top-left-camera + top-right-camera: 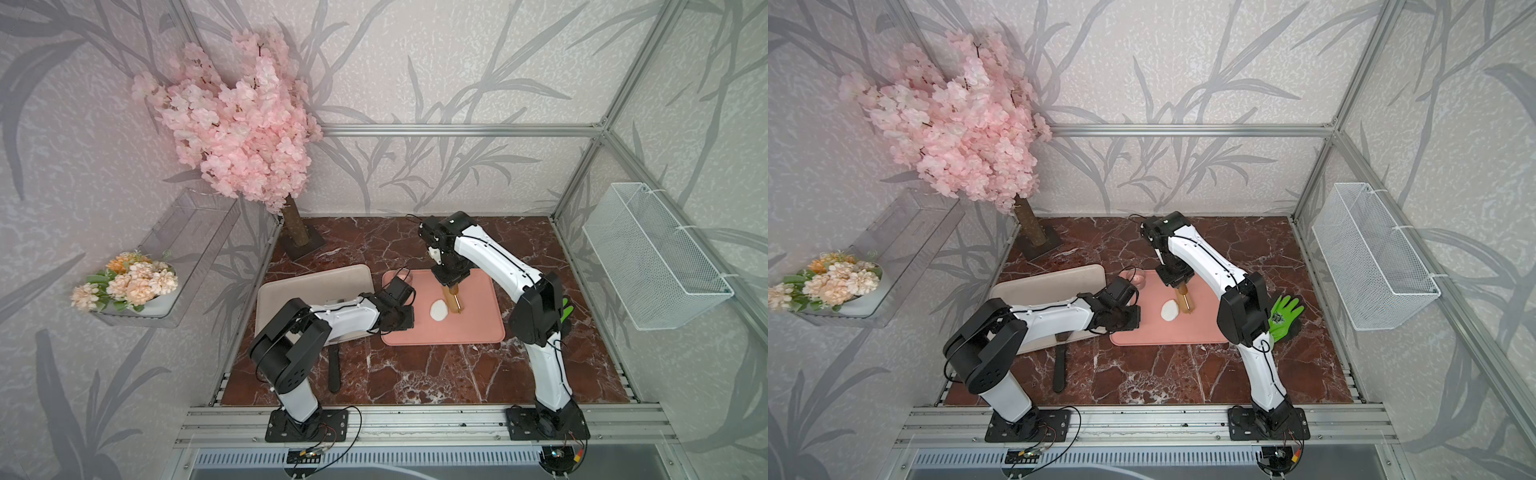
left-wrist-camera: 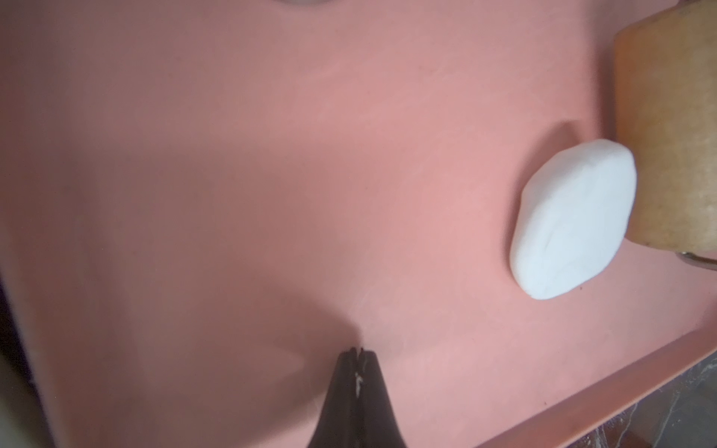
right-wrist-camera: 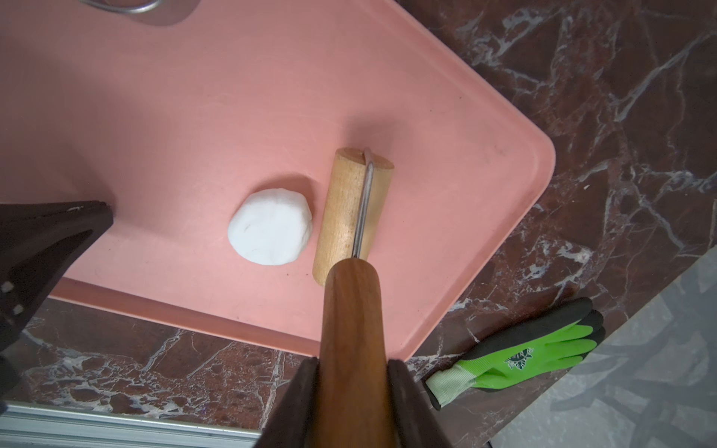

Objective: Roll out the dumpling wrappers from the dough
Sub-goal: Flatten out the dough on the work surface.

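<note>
Your right gripper (image 3: 353, 362) clamps wooden roller (image 3: 345, 209) by handle, drum just beside dough lump (image 3: 270, 227) on pink tray (image 3: 155, 116); left gripper (image 2: 357, 351) pinched closed, empty. Risk: thick lump skids or wraps onto drum if you push sideways without downforce.

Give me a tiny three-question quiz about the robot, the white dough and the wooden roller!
1. True or false: the soft white dough lump lies on the dark marble table.
2. Which gripper holds the handle of the tan wooden roller? A) left B) right
3. Fill in: the green glove lies ____ the pink tray.
Key: 1 false, it's on the tray. 2 B, the right gripper. 3 beside.
</note>
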### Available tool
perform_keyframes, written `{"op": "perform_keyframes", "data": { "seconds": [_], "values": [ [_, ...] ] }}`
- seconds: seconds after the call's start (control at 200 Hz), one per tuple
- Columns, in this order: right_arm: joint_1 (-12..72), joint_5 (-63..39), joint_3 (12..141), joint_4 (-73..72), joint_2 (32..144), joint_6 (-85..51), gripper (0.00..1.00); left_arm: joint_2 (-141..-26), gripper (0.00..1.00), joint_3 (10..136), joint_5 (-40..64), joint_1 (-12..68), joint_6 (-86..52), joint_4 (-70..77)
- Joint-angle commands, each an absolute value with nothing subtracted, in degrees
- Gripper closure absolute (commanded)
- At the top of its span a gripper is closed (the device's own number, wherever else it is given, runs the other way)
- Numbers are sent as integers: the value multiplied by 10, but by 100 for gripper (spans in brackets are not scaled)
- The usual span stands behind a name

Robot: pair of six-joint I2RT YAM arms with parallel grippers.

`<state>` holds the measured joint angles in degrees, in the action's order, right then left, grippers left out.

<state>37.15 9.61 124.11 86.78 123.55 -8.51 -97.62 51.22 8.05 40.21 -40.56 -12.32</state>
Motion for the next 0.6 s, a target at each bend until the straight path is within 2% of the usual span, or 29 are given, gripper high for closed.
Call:
{"op": "perform_keyframes", "data": {
  "seconds": [0.0, 0.215, 0.595],
  "values": [
    [398, 95, 1272, 899, 1197, -86, 100, -1010, 100, 488, 81, 406, -405, -184],
    [414, 77, 1263, 894, 1220, -85, 100, -1009, 100, 490, 77, 407, -405, -185],
    [412, 38, 1142, 834, 1245, -82, 100, -1010, 100, 487, 79, 407, -405, -180]
  ]
}}
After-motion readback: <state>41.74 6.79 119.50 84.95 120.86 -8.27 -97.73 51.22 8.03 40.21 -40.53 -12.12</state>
